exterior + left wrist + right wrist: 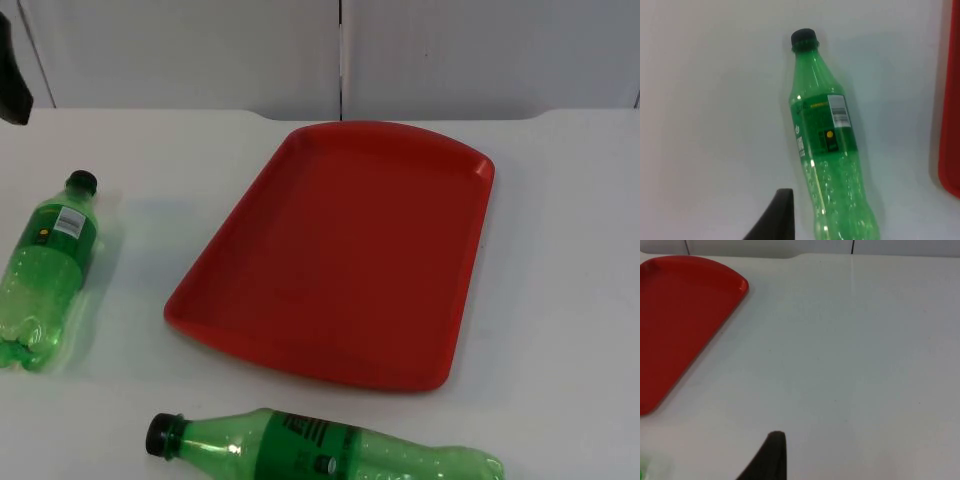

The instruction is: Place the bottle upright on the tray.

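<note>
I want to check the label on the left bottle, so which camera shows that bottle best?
The left wrist view: the left bottle lies close under that camera, cap, label and barcode legible, its base cut off. The top view shows it whole but small, lying left of the tray. The right wrist view looks at the tray's corner and bare table.

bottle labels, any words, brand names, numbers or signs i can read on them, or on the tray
No text reads clearly.
Green plastic bottle with black cap at the table's left: label has a barcode patch, a yellow dot on a dark square and a yellow line of print, too small to read.
Green plastic bottle at the near edge: dark label with black marks, blurred.
Red plastic tray: no markings.
</note>
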